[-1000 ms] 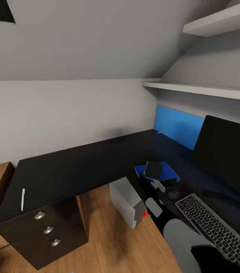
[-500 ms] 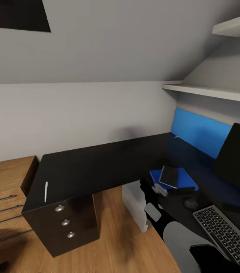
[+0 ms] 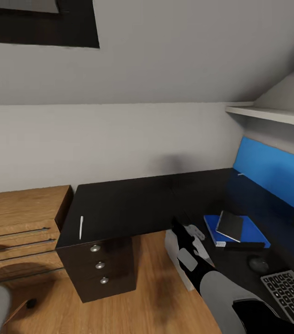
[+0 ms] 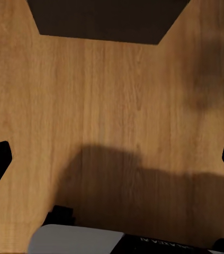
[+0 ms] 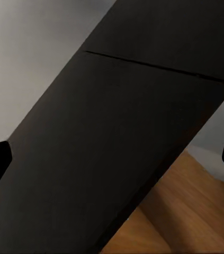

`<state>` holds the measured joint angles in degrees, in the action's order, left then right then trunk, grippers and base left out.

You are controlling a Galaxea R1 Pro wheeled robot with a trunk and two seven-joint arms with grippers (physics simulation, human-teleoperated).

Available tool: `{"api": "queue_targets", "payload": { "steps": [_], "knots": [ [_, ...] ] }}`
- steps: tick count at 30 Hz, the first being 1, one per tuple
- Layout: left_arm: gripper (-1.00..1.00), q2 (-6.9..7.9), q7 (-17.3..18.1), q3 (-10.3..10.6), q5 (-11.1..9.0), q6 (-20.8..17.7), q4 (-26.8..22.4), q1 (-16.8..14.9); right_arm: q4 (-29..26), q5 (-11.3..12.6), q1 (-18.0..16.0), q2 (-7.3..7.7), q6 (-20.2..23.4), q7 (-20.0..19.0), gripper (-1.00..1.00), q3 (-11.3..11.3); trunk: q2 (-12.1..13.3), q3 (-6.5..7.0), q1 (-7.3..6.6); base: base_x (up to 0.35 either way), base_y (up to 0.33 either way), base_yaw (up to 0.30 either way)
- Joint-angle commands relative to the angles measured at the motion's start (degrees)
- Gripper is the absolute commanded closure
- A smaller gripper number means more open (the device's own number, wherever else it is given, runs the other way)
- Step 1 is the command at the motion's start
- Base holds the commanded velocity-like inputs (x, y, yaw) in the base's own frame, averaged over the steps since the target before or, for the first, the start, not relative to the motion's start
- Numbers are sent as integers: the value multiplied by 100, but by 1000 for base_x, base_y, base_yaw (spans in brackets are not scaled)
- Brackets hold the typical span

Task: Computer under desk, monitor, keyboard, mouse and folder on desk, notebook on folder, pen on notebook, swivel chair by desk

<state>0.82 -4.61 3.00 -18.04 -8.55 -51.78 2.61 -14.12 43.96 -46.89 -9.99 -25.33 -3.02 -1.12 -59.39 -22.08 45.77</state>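
Pen (image 3: 81,227) not yet stacked; lies alone on the desk (image 3: 133,204) wing above the drawer unit (image 3: 101,266).
Notebook (image 3: 230,226) already rests on folder (image 3: 235,230), near mouse (image 3: 258,264) and keyboard (image 3: 291,297). Left and right grippers (image 5: 112,153) both spread, holding nothing. Chair placement cannot be judged. Likely next: fetch pen.

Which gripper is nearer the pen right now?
Right. The right gripper hovers over the desk, across the black top from the pen. The left gripper points down at floor.
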Motion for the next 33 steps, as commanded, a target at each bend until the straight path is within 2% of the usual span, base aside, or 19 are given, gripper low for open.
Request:
{"api": "queue_targets", "payload": {
  "steps": [1,26,31,33],
  "knots": [
    [-100,7,-48,26,-59,-25,-17,2,7,60,-5,-1,-22,-32,-100,-13,37,13,-22,0,0,288],
    [-100,-2,-48,34,-59,-28,2,2,6,61,-5,-1,-29,-27,-100,-12,1040,462,-571,0,0,288],
    [-100,-3,-48,34,-59,-27,20,2,6,25,-5,-1,-70,144,-100,-20,1241,552,-681,0,0,288],
    [-100,-3,-48,34,-59,-25,22,2,6,-62,-5,-1,-85,215,-100,-39,1281,570,-703,0,0,260]
  ]
}}
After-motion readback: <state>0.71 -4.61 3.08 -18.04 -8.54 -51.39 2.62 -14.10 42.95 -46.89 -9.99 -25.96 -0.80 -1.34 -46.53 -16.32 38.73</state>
